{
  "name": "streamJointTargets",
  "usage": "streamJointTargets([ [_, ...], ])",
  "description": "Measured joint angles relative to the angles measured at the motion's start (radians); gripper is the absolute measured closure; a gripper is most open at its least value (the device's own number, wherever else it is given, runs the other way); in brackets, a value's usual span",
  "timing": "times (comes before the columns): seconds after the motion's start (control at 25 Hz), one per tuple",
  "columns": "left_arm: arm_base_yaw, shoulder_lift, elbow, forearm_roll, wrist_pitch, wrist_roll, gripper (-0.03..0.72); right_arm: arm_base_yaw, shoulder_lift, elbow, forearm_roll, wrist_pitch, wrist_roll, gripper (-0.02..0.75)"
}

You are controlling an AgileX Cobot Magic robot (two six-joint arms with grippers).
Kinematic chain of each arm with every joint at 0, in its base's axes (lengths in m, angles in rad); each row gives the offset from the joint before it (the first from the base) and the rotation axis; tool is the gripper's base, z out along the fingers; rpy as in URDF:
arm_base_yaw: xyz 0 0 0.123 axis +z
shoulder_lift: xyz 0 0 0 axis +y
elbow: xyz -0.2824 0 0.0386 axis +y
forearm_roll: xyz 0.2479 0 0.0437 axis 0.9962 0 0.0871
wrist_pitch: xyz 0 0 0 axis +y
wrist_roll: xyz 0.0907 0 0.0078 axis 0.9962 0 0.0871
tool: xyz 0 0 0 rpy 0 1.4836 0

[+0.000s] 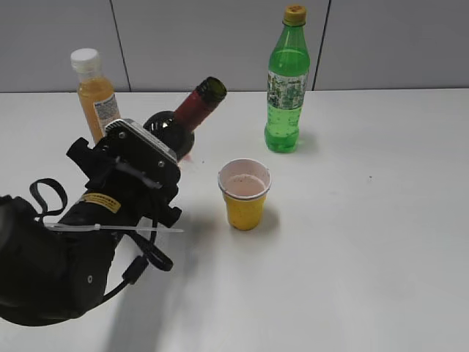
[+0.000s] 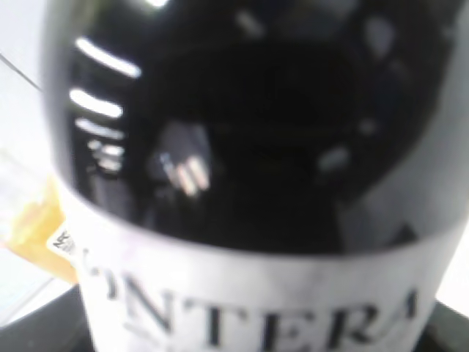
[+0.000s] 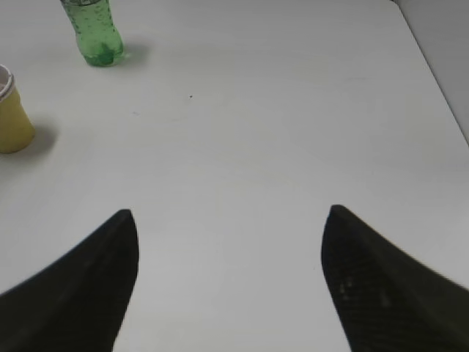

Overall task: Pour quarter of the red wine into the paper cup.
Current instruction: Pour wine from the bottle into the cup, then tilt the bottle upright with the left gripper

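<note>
The left gripper is clamped on the red wine bottle, tilted with its neck toward two o'clock, mouth short of the paper cup at its five o'clock. Pink liquid sits in the cup, so pouring seems underway or paused. The right gripper hangs wide apart, empty.

The right claw is wide open over the white bench, with nothing between its two dark tips. Far to the left stands the yellow paper cup. A green bottle stands behind it.
</note>
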Motion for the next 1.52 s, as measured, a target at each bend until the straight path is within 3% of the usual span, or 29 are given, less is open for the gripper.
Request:
streamJointTargets([
  [0.24,-0.004,0.000,0.006,-0.072,-0.004,0.153,0.156,0.000,0.000,0.000,0.000,0.000,0.000,0.147],
  [0.52,-0.004,0.000,0.007,-0.081,-0.004,0.346,0.156,0.000,0.000,0.000,0.000,0.001,0.000,0.147],
  [1.52,0.055,0.000,0.008,-0.055,-0.004,0.515,0.156,0.000,0.000,0.000,0.000,0.000,0.000,0.147],
])
